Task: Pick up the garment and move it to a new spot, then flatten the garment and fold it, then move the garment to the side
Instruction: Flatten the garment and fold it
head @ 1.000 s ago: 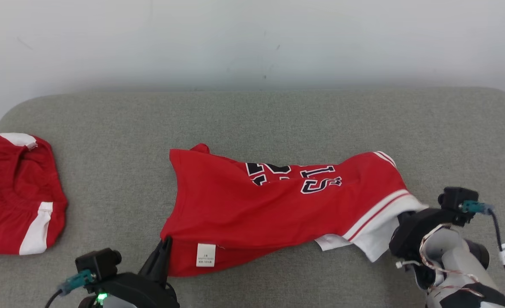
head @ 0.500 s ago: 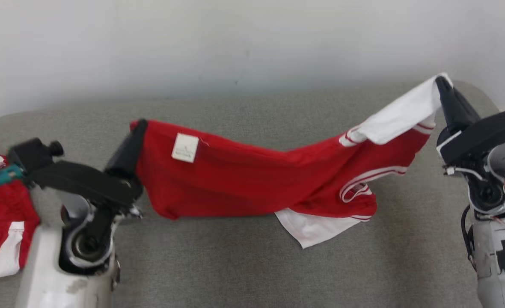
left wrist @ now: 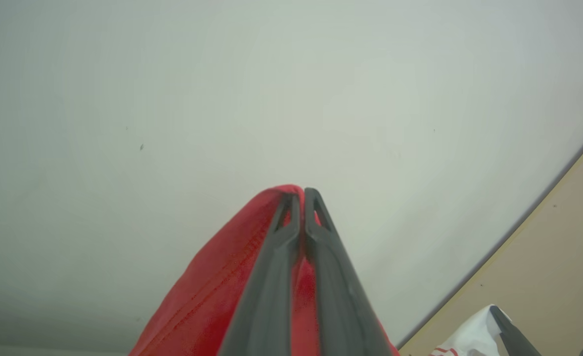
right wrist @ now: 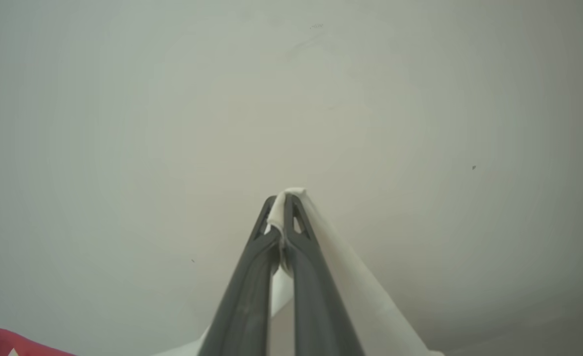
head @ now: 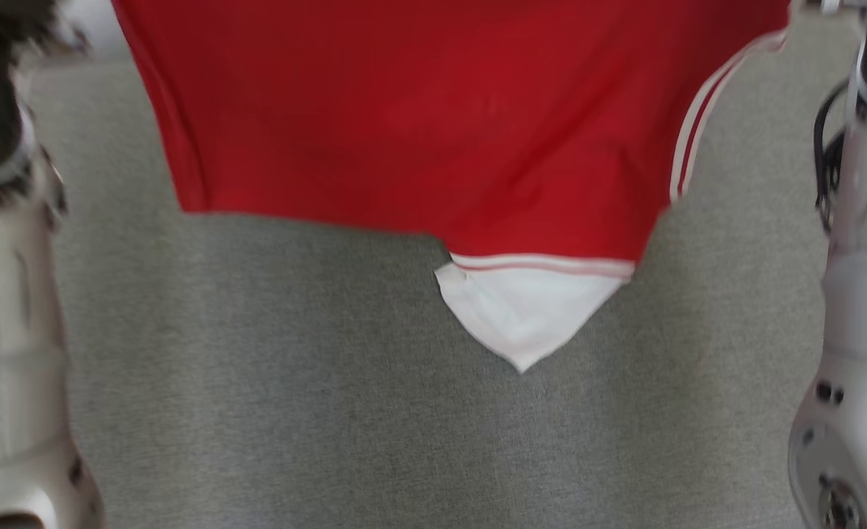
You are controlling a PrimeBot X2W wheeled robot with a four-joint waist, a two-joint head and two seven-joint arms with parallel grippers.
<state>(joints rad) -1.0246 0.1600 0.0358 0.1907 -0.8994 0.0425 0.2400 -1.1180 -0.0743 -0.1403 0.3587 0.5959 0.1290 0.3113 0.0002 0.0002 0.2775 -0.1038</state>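
Head view: the garment (head: 419, 132), on the bench (head: 294, 411) a second ago, now hangs above it — left gripper (left wrist: 301, 195) clamped on a red corner, right gripper (right wrist: 281, 200) on white trim — pickup done, relocation next.

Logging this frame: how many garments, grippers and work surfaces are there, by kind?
Garments: 1, the red garment, held up.
Grippers: 2, left gripper and right gripper, each shut on the garment.
Work surfaces: 1, the grey surface.
Total: 4.
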